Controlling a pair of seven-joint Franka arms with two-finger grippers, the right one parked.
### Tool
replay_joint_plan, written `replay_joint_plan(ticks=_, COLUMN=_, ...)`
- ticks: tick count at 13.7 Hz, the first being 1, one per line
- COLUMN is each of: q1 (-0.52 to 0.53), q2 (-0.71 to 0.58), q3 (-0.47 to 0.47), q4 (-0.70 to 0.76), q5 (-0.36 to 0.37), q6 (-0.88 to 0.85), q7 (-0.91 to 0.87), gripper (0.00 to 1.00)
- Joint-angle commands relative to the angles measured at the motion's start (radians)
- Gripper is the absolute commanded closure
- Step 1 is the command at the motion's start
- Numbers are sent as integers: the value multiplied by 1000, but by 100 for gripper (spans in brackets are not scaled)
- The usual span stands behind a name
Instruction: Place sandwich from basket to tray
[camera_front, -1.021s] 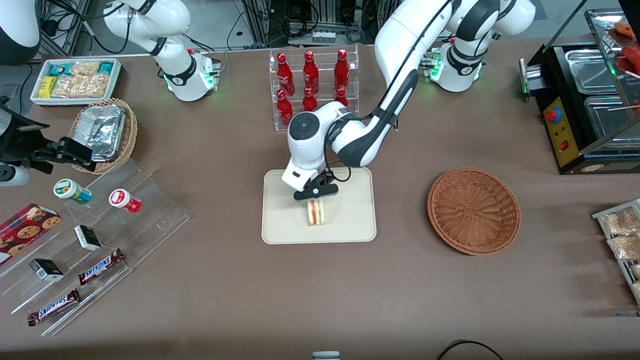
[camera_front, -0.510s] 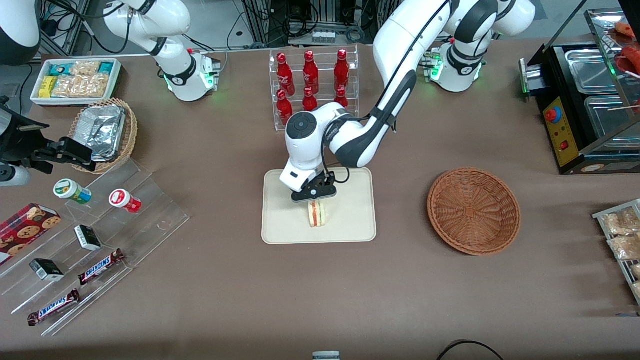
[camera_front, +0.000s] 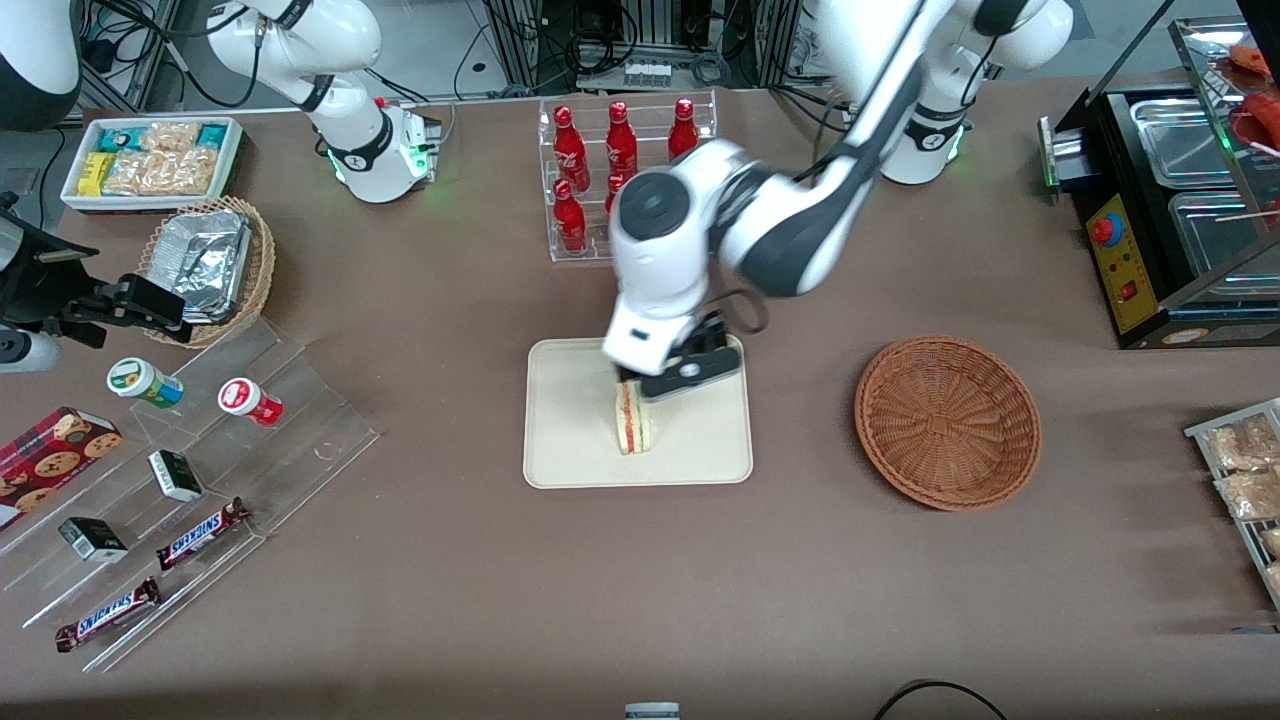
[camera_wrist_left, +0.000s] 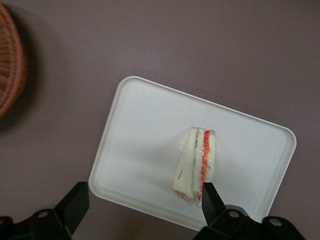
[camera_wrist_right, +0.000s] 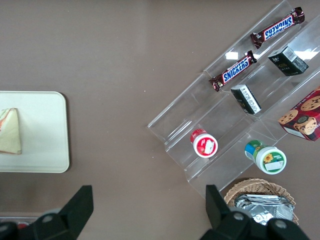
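Note:
The sandwich (camera_front: 632, 422) (camera_wrist_left: 196, 164) (camera_wrist_right: 11, 132) stands on its edge near the middle of the cream tray (camera_front: 570, 450) (camera_wrist_left: 140, 125) (camera_wrist_right: 45, 140), its red and green filling facing up. My left gripper (camera_front: 682, 374) (camera_wrist_left: 144, 205) hangs open above the tray, just over the sandwich and slightly toward the working arm's end. Nothing is between its fingers; one fingertip (camera_wrist_left: 210, 200) shows close by the sandwich's end. The reddish-brown wicker basket (camera_front: 947, 422) (camera_wrist_left: 10, 65) sits empty on the table beside the tray, toward the working arm's end.
A clear rack of red bottles (camera_front: 625, 170) stands farther from the front camera than the tray. Toward the parked arm's end are a stepped acrylic shelf of snacks (camera_front: 200, 450), a tan basket of foil trays (camera_front: 205, 265) and a white snack bin (camera_front: 150, 160). A black machine (camera_front: 1170, 220) is at the working arm's end.
The gripper has let go of the sandwich and risen from it, shifting a little toward the working arm's end. The sandwich stays standing on the tray.

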Motion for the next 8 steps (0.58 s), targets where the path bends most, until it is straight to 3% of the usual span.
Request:
replay_joint_plan(ticks=1, q1=93, q2=-179, q3=-7, q4=-117, q5=-52, q6=-97, q7=100, gripper=1)
replay_joint_plan(ticks=4, q1=208, q2=-308, q3=-5, q4=-166, q5=-68, q6=-240, q7=263, gripper=1)
replay_joint_plan(ticks=8, q1=344, q2=-409, q3=-3, q4=-241, q5=-68, q6=-299, q7=476, gripper=1)
